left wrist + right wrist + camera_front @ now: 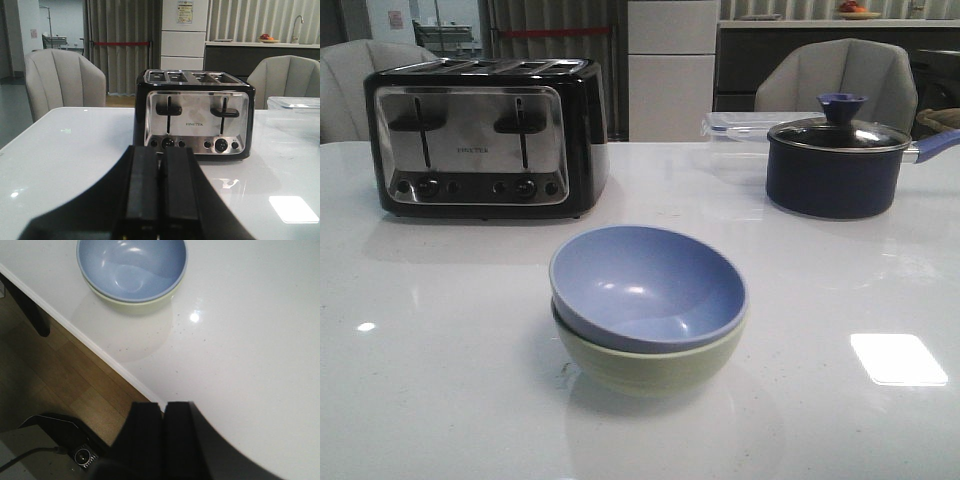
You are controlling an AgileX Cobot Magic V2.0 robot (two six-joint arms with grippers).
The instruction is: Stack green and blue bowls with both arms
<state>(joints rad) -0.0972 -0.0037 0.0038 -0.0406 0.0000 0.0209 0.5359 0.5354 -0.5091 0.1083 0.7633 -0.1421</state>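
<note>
The periwinkle blue bowl (647, 284) sits nested inside the pale green bowl (650, 366) near the middle front of the white table (440, 380). Both show in the right wrist view too, blue bowl (131, 267) over green bowl (135, 305), close to the table's front edge. Neither arm shows in the front view. My left gripper (160, 150) is shut and empty, pointing at the toaster. My right gripper (163, 405) is shut and empty, above the table's front edge and well apart from the bowls.
A black and chrome toaster (485, 135) stands at the back left. A dark navy pot with glass lid (838, 160) stands at the back right, a clear plastic box (740, 127) behind it. Chairs stand behind the table. Wooden floor (60, 385) lies beyond the front edge.
</note>
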